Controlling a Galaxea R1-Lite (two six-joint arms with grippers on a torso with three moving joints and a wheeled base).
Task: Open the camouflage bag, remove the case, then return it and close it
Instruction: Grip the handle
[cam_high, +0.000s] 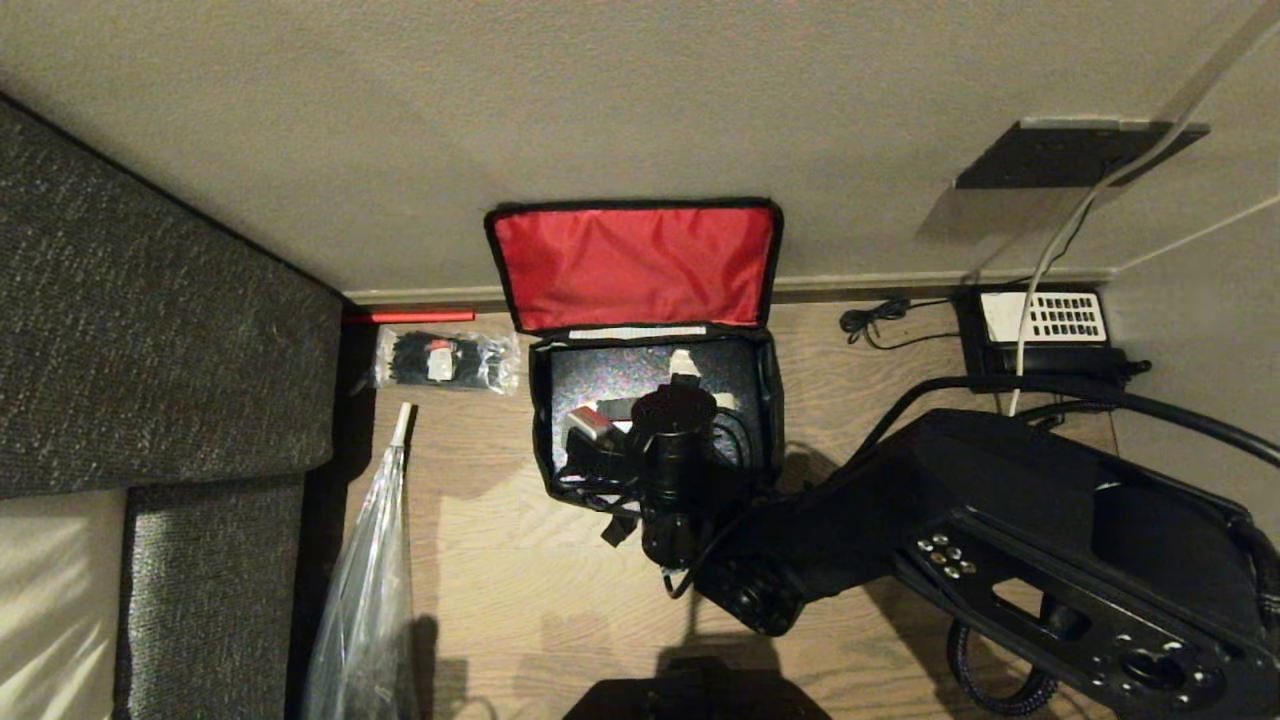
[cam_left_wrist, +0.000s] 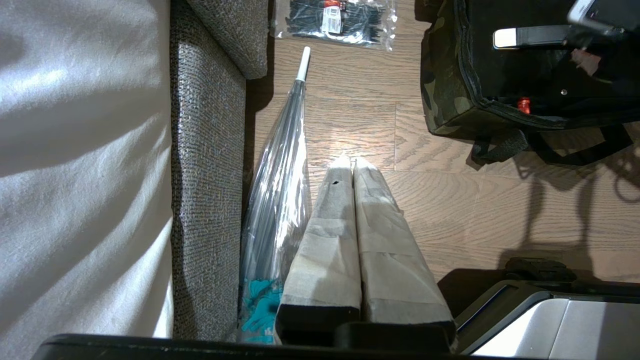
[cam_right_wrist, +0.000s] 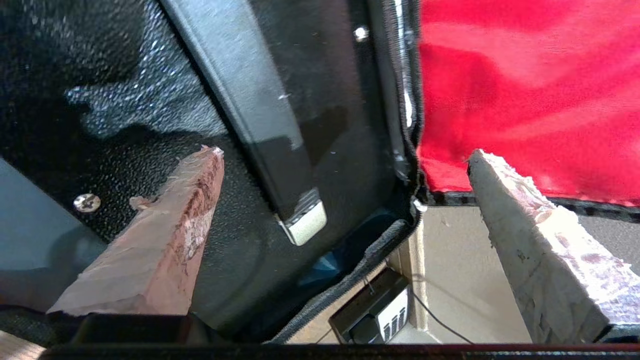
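Observation:
The camouflage bag (cam_high: 541, 420) stands open on the wooden floor against the wall, its red-lined lid (cam_high: 635, 265) propped up on the wall. The flat black speckled case (cam_high: 620, 375) lies inside it, with a black handle ending in a silver bracket (cam_right_wrist: 300, 222). My right gripper (cam_high: 637, 392) hangs over the bag's mouth, open and holding nothing. In the right wrist view one finger (cam_right_wrist: 170, 235) is above the case (cam_right_wrist: 125, 100) and the other (cam_right_wrist: 530, 235) is in front of the lid and wall. My left gripper (cam_left_wrist: 350, 161) is shut and empty, parked above the floor, left of the bag (cam_left_wrist: 445, 75).
A grey sofa (cam_high: 150, 320) fills the left side. A clear folded umbrella (cam_high: 370, 580) lies along it. A packet of black ties (cam_high: 445, 360) lies left of the bag. A black telephone with a white keypad (cam_high: 1045, 320) and cables sit to the right by the wall.

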